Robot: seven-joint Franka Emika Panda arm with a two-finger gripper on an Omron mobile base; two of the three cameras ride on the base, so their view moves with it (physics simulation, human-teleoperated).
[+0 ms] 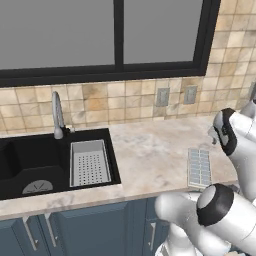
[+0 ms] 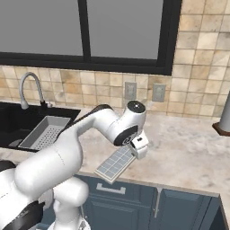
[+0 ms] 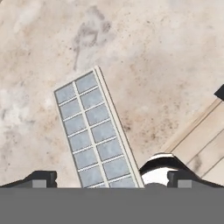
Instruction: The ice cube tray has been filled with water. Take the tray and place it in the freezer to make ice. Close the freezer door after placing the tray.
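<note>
While my pincer (image 3: 109, 177) hangs wide open and empty, the ice cube tray (image 3: 96, 131) sits lower-middle in the hand view. It's flat on the tabletop (image 1: 150, 155).

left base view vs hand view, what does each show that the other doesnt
Left base view alone: the black sink with its faucet, the perforated strainer basket in the sink, the window, two wall outlets on the tiled backsplash, and blue cabinets below.

Hand view alone: the open gripper hanging above the tray, and a strip of wooden floor past the counter's edge.

Both: the ice cube tray lying flat near the front edge of the marble counter.
</note>
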